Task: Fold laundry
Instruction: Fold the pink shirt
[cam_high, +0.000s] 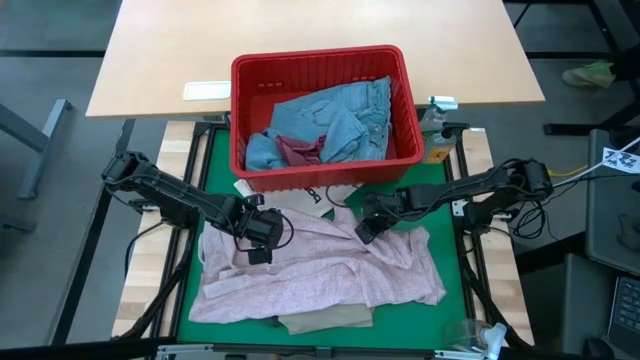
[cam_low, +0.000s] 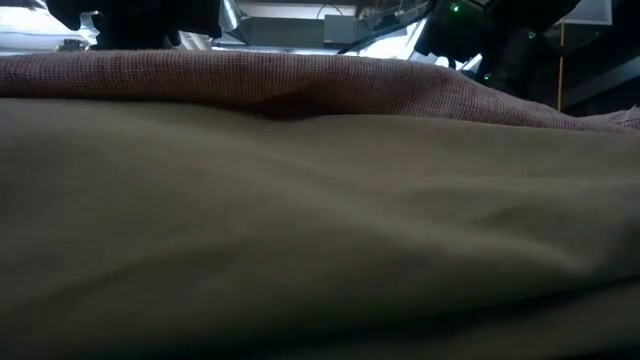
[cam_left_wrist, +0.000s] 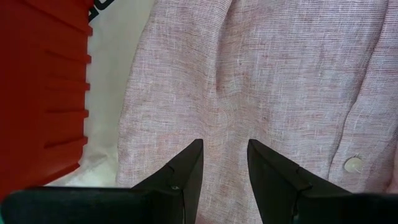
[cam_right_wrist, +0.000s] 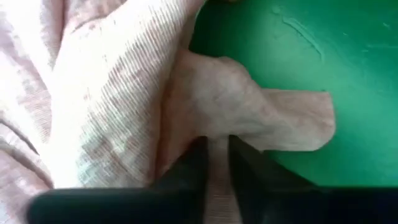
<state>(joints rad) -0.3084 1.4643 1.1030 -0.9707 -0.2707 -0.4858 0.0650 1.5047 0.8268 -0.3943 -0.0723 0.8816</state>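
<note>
The mottled pink top lies spread on the green mat, in front of the red basket. The right gripper pinches a fold of this top near its upper edge, with fingers almost closed. The left gripper hovers over the top, fingers partly open, with no cloth between them.

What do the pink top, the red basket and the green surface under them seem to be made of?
Pink top: a light woven fabric, maybe linen or cotton, with a mottled matte weave and a pale button.
Red basket: most likely molded plastic, with ribbed, slightly glossy walls.
Green surface: smooth and matte, perhaps a rubbery mat; hard to tell.
</note>
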